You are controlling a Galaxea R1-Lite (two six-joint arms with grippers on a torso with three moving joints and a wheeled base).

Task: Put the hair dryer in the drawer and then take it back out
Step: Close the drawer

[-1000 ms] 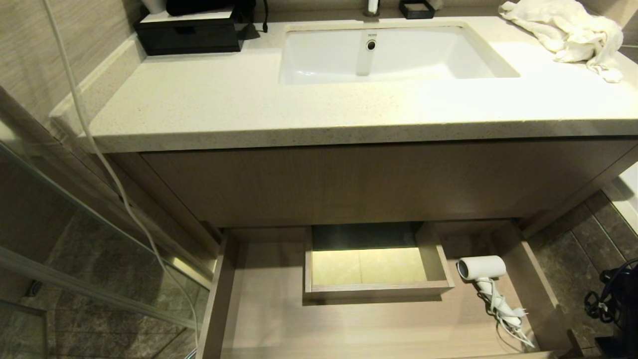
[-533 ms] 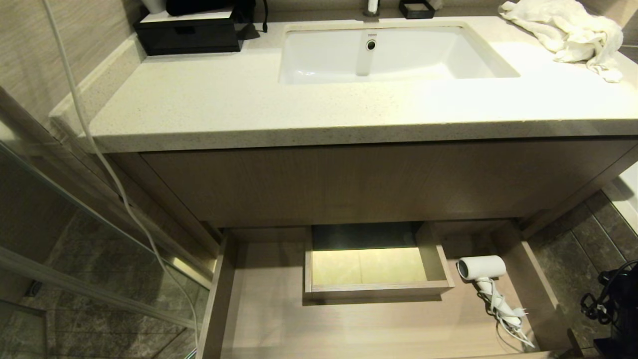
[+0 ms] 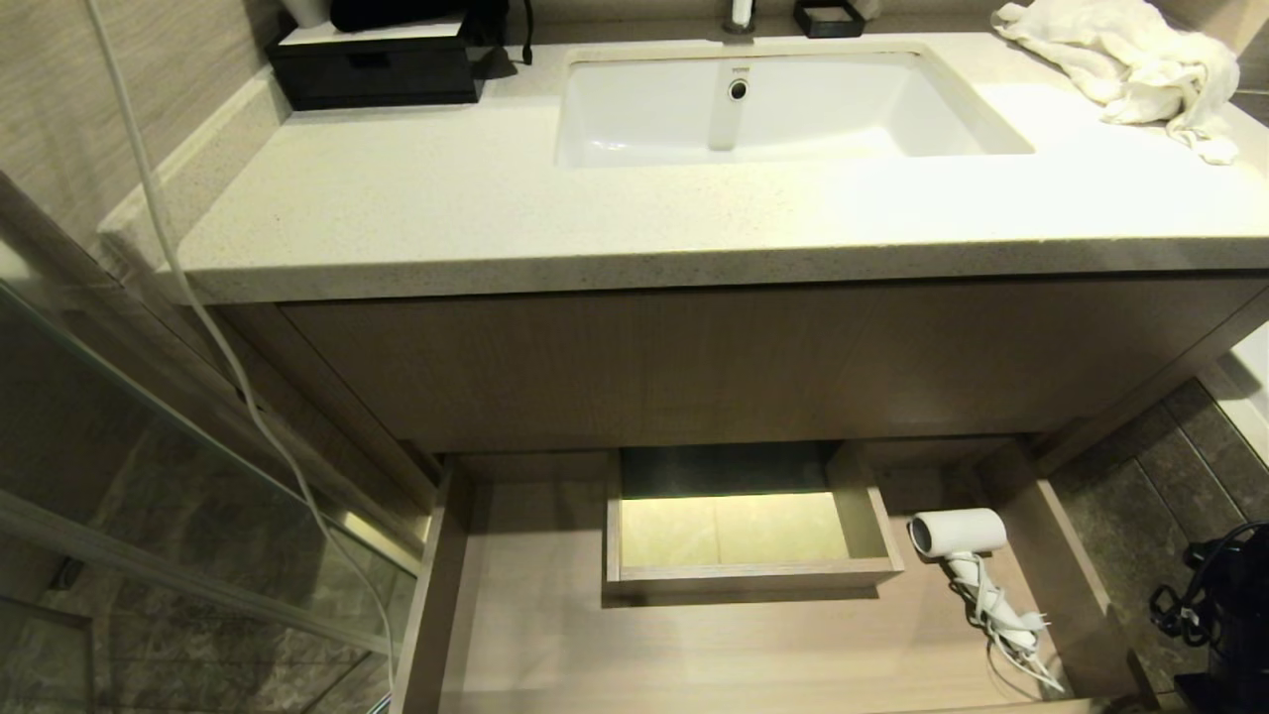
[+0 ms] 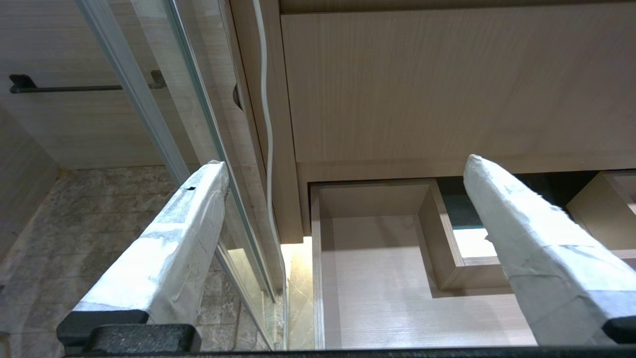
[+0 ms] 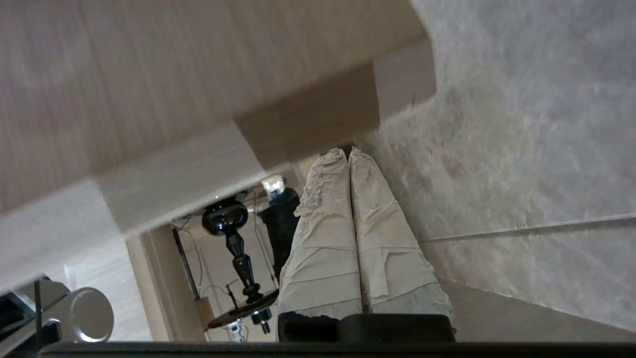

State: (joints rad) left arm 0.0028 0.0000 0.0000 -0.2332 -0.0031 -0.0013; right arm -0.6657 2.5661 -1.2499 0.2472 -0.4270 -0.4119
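Left gripper (image 4: 343, 199): fingers wide apart, holding nothing, above the left part of the drawer (image 3: 535, 635).
Drawer: pulled out under the sink counter (image 3: 595, 228).
Hair dryer (image 3: 957, 533): lying inside the drawer, right end, cord around its handle.
Right gripper (image 5: 348, 154): fingers pressed together, empty, near the floor tiles (image 5: 521, 124).

Both end effectors wear long tapered fingers wrapped in wrinkled pale tape over black bases: left end effector (image 4: 343, 258), right end effector (image 5: 348, 154). Beside the drawer (image 3: 441, 595), the right arm (image 3: 1224, 605) is black with looped black cables.
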